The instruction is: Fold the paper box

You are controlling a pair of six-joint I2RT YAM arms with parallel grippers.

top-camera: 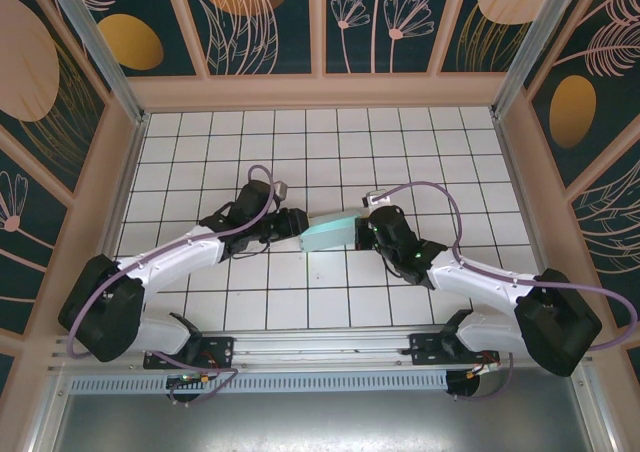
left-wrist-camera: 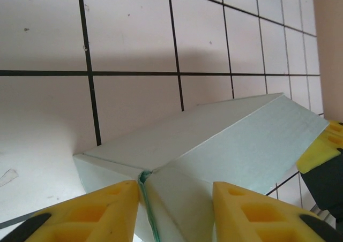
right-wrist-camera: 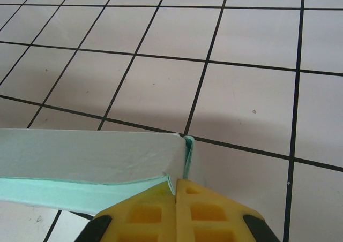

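At the near edge a metal rail (top-camera: 300, 357) is seen, with the bases of both arms bolted to it. From there the left arm (top-camera: 180, 257) is stretched far and to the right, and the right arm (top-camera: 480, 282) far and to the left, so that the two are brought together over the middle of the white tiled table (top-camera: 300, 142). The paper box (top-camera: 330, 235), pale mint and folded into a long flat shape, is held between them, lying left to right and slightly tilted. The left gripper (top-camera: 297, 224) is set on its left end: in the left wrist view the yellow fingers (left-wrist-camera: 91, 212) are spread part way, with the end of the box lodged between them and met on both sides. The right gripper (top-camera: 362, 230) is placed at the right end: in the right wrist view its fingers are pressed together, and a thin card edge at the corner of the box is pinched at their tips. A shadow is cast on the tiles under and beyond the box; whether its underside touches the table cannot be told. Beyond the grippers more bare tiles are laid out up to the far wall (top-camera: 260, 22), which is painted with plant shapes on dark teal.
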